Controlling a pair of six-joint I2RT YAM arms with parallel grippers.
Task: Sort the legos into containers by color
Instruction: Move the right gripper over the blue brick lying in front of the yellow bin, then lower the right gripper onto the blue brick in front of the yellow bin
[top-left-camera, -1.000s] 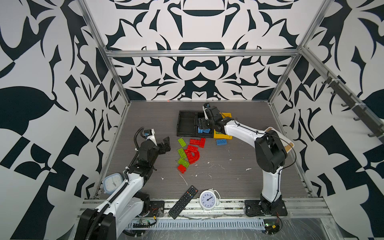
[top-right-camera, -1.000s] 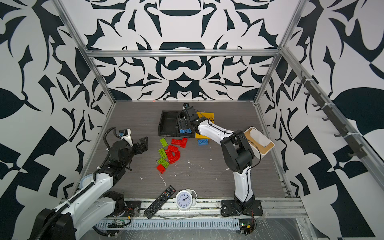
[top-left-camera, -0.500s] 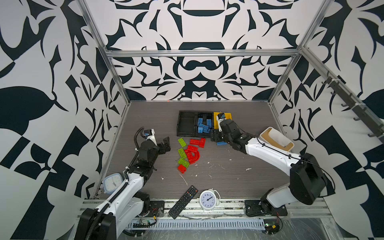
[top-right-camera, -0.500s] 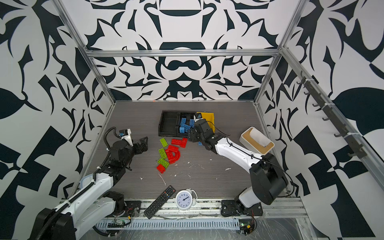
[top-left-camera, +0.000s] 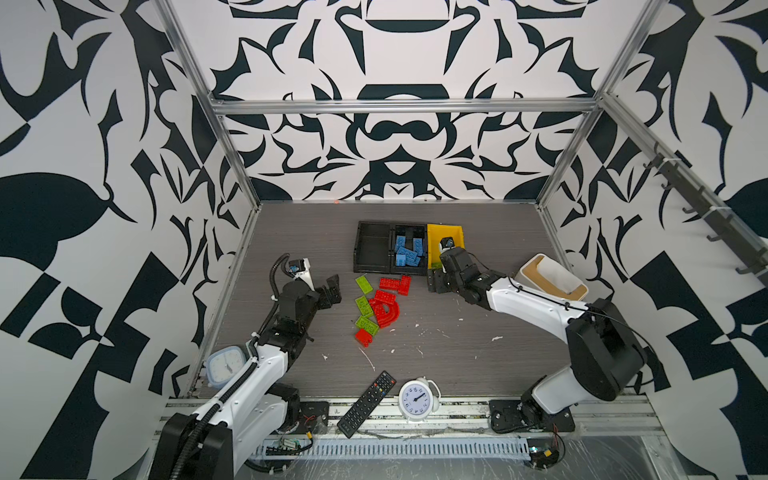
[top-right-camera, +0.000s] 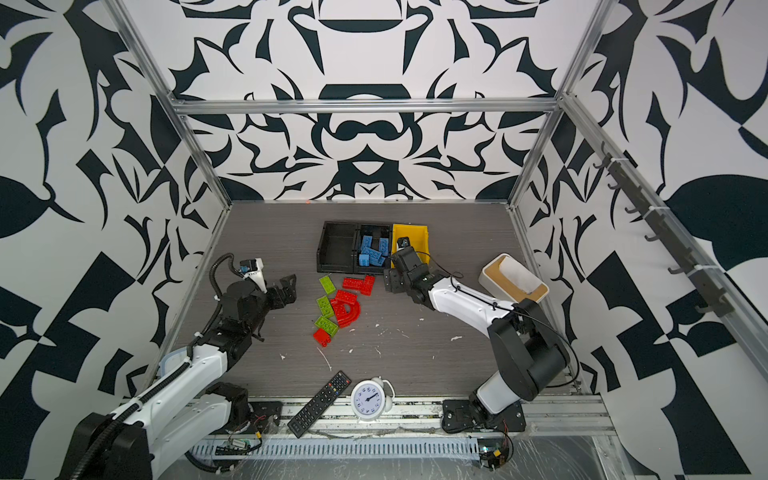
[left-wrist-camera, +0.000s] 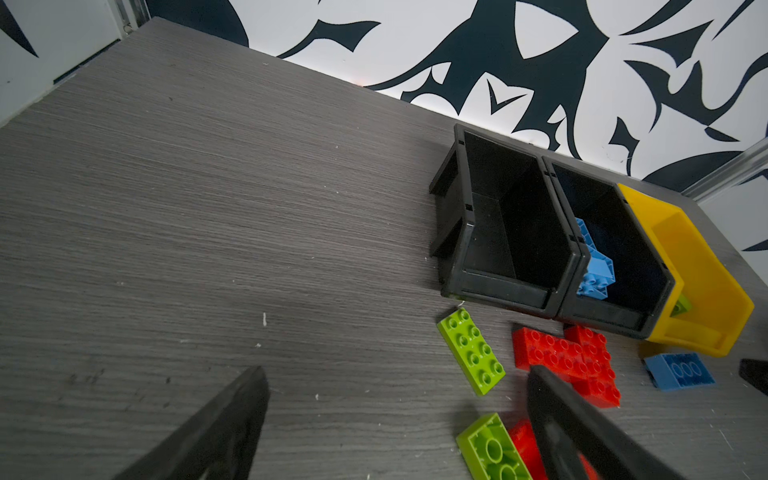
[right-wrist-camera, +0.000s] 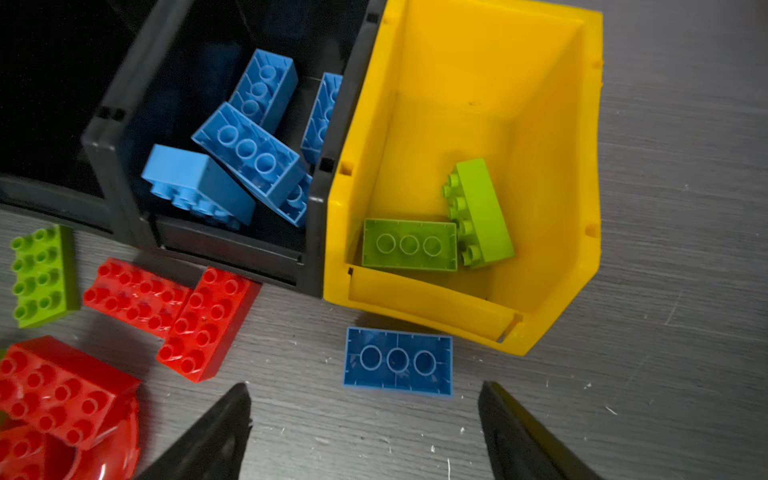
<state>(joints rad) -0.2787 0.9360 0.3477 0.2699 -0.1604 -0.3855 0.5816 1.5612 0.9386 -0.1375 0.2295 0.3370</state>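
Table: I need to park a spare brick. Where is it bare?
Bare: between the left wall and the black bins; between the red arch and the round clock. Crowded: before the bins: red bricks, green bricks, one blue brick.

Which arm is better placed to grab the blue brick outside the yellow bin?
Right: the right gripper hovers open just short of the blue brick, while the left gripper sits beyond the red and green legos.

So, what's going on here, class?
A robot is sorting toy bricks by colour. Its right claw hangs open over a blue brick beside the yellow bin, which holds two green bricks. The left claw is open and empty. Other blue bricks sit in a black bin; red bricks lie loose.
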